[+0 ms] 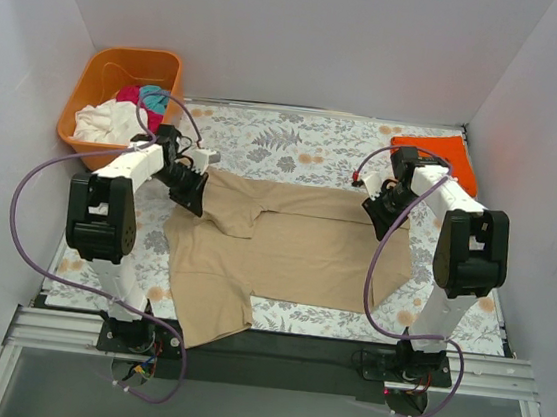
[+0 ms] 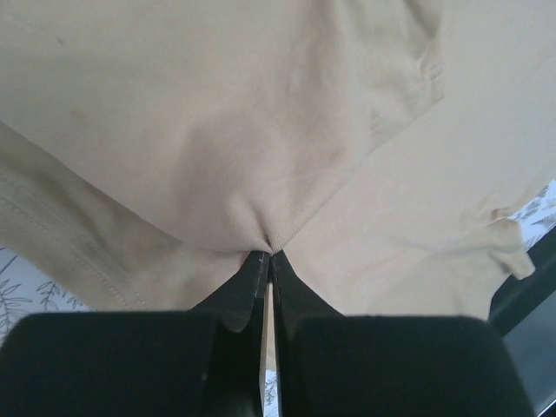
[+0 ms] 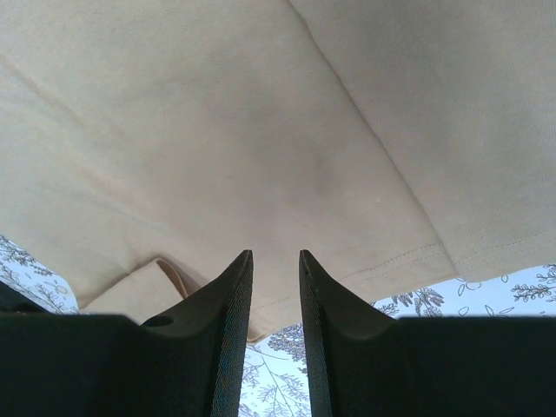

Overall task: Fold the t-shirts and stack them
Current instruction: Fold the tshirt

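Note:
The tan-beige t-shirt (image 1: 304, 247) lies across the floral table, its top edge partly folded over and one sleeve hanging toward the near edge. My left gripper (image 1: 192, 194) sits at the shirt's upper left and is shut on a pinch of tan cloth (image 2: 261, 130), the jaws (image 2: 268, 254) closed together. My right gripper (image 1: 379, 212) is at the shirt's upper right. Its jaws (image 3: 275, 254) stand a little apart with nothing between them, over the tan shirt, in past its hem (image 3: 261, 130). A folded bright orange t-shirt (image 1: 436, 151) lies at the back right.
The rigid orange basket (image 1: 125, 54) stands at the back left, holding white (image 1: 102, 123), magenta (image 1: 130, 94) and teal (image 1: 153, 96) shirts. The floral tablecloth (image 1: 286, 139) shows behind the tan shirt. White walls close in on three sides.

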`<state>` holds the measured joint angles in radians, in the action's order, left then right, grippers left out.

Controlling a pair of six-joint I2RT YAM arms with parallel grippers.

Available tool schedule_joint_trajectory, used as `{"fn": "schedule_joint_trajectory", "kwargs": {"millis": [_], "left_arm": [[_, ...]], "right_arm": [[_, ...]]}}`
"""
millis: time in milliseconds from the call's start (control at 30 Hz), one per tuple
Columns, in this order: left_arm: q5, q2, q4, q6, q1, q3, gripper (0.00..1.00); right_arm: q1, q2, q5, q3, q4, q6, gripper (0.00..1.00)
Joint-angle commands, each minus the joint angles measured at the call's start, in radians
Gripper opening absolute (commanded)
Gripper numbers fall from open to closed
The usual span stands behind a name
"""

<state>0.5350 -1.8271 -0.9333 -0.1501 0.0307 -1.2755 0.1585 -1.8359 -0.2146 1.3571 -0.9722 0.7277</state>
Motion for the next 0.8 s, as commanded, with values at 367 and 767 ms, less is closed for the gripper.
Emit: {"fn": "schedule_joint_trajectory", "kwargs": {"millis": [367,767], "left_arm": [[0.045,-0.1,-0.279,-0.147,-0.029,-0.111,0.03],[0.011,0.019,-0.217,-0.097,-0.063,-0.17,0.48]], "right_arm": [[0.003,0.047,0.003,0.002,-0.023,0.033,0.31],[0.006,0.236,0.061,-0.279,-0.014,0.321,0.32]]}}
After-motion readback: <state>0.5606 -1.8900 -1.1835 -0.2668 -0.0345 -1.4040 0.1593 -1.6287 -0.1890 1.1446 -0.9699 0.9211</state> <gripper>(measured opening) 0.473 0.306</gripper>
